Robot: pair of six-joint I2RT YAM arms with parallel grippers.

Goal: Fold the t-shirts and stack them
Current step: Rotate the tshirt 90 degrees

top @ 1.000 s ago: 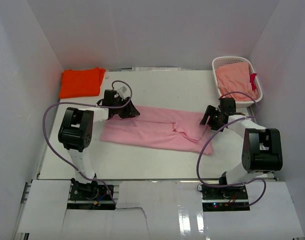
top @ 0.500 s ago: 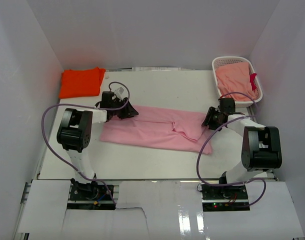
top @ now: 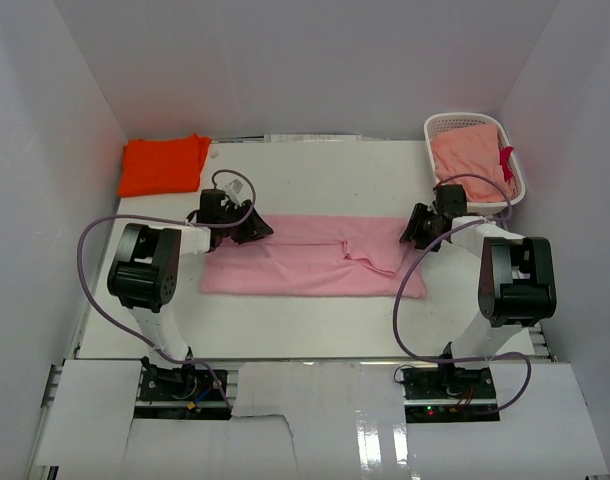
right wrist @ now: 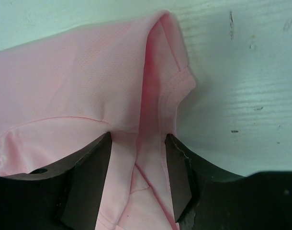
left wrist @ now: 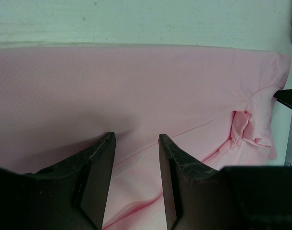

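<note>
In the last second the right gripper has drawn its end of the light pink t-shirt slightly toward the table's far edge, while the left gripper has barely shifted. The cloth sat skewed before; now it lies as a straight, flat band across the middle of the table — squared up, I judge, for the next fold. Each gripper rests on a far corner of the shirt. In both wrist views the fingers stand apart with pink cloth between them, flat on the left and a raised sleeve fold on the right. The bright orange t-shirt lies at 10 o'clock, well apart, and looks already folded — the stack's base, I'd guess. A white lattice basket at 2 o'clock holds salmon cloth. The tabletop is white and lightly scuffed, boxed in by plain pale walls.
</note>
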